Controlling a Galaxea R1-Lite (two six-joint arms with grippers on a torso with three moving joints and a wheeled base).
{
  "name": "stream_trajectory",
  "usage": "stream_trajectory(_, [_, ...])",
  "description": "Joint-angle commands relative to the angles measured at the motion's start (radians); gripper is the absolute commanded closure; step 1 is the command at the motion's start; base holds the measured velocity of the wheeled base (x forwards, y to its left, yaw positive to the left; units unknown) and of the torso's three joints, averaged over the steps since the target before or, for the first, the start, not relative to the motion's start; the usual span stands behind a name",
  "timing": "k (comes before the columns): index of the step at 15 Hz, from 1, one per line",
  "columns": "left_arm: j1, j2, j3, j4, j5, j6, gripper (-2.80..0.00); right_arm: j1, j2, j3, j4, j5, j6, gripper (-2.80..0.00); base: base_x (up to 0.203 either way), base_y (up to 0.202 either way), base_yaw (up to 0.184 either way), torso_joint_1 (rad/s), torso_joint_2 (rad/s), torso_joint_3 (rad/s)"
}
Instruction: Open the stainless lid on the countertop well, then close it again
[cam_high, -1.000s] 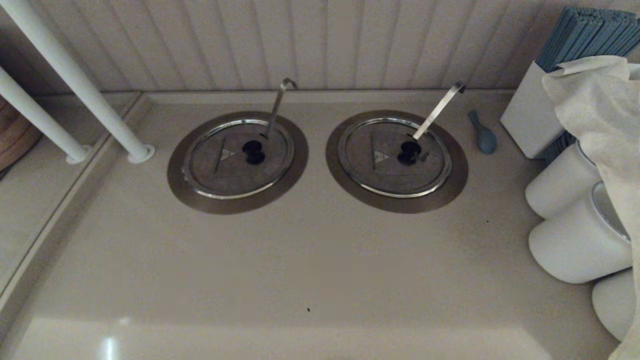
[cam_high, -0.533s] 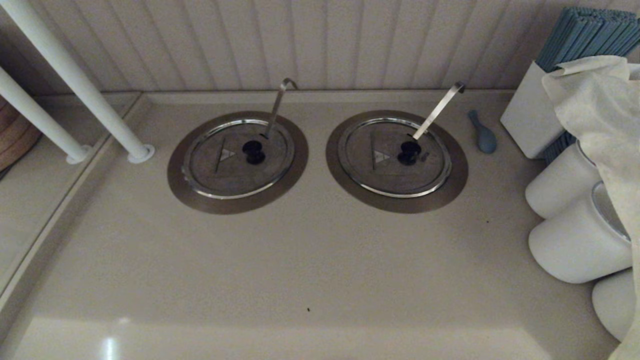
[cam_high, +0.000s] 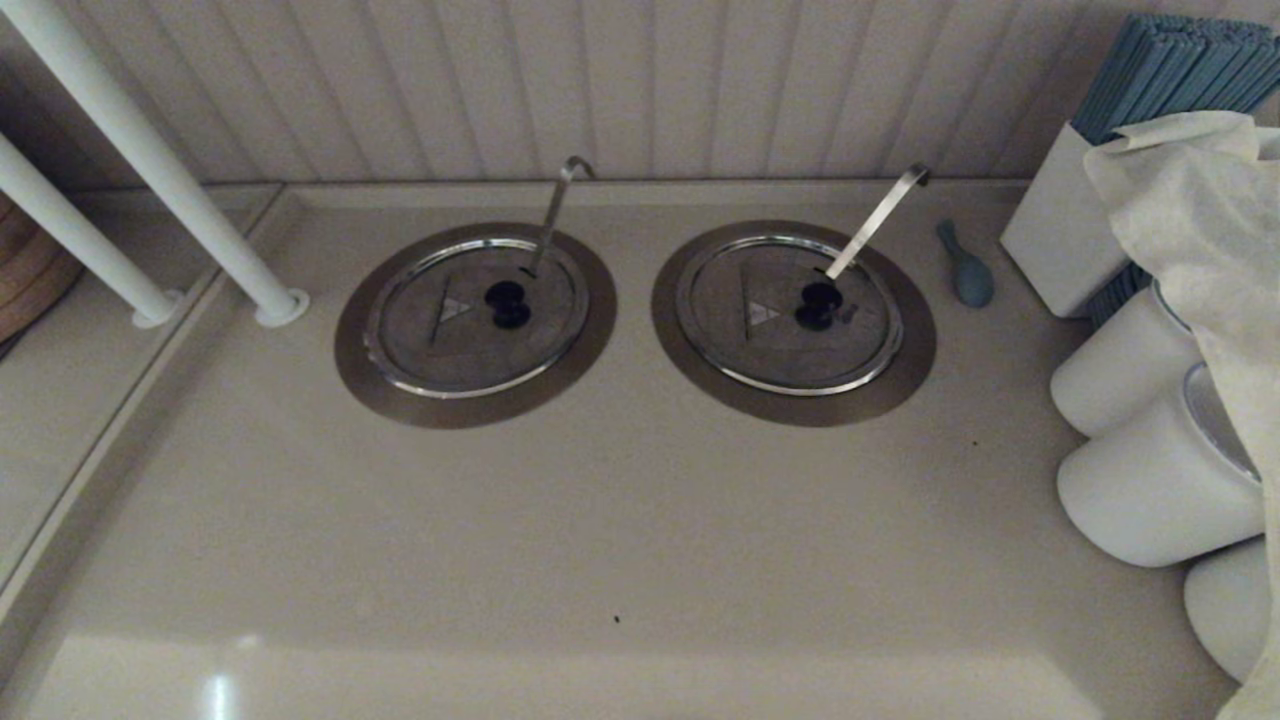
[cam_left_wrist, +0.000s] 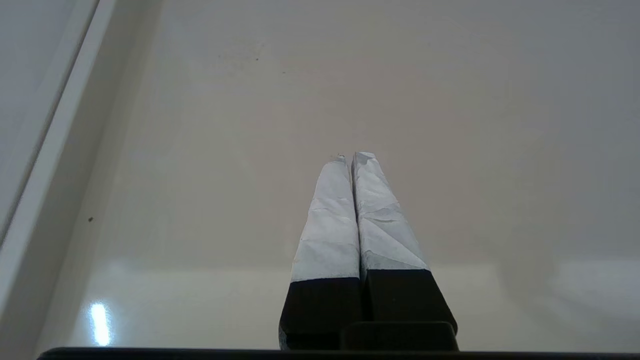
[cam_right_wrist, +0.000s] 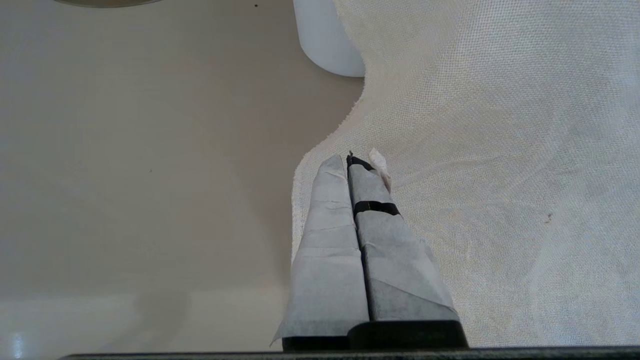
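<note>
The stainless lid (cam_high: 450, 345) lies flat and shut on the left countertop well, whose wide brushed flange (cam_high: 372, 388) rings it. Its black knob (cam_high: 508, 303) and small triangle mark show, and a thin hooked handle (cam_high: 551, 215) rises nearly upright through it. Neither gripper appears in the head view. In the left wrist view my left gripper (cam_left_wrist: 351, 156) is shut and empty over bare beige countertop (cam_left_wrist: 200, 150). In the right wrist view my right gripper (cam_right_wrist: 348, 159) is shut and empty above a white cloth (cam_right_wrist: 500, 150).
The twin lid (cam_high: 770, 350) with a broad slanted handle (cam_high: 877, 220) sits to the right. A small blue object (cam_high: 966, 270), a white box of blue sticks (cam_high: 1060, 235), white canisters (cam_high: 1150, 490) and the draped cloth (cam_high: 1190, 200) crowd the right. Two white posts (cam_high: 160, 170) stand at the left.
</note>
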Motion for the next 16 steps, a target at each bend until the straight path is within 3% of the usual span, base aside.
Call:
stream_trajectory(1, [-0.001, 0.003, 0.000, -0.001, 0.000, -0.007, 0.00, 0.000, 0.002, 0.000, -0.001, -0.001, 0.001, 0.00, 0.000, 0.000, 0.000, 0.000, 0.00, 0.000])
stream_trajectory(5, [-0.001, 0.003, 0.000, -0.002, 0.034, -0.065, 0.00, 0.000, 0.002, 0.000, -0.001, -0.001, 0.001, 0.00, 0.000, 0.000, 0.000, 0.000, 0.00, 0.000])
stream_trajectory(16, [-0.001, 0.003, 0.000, -0.002, 0.034, -0.065, 0.00, 0.000, 0.000, 0.000, -0.001, -0.001, -0.001, 0.00, 0.000, 0.000, 0.000, 0.000, 0.00, 0.000])
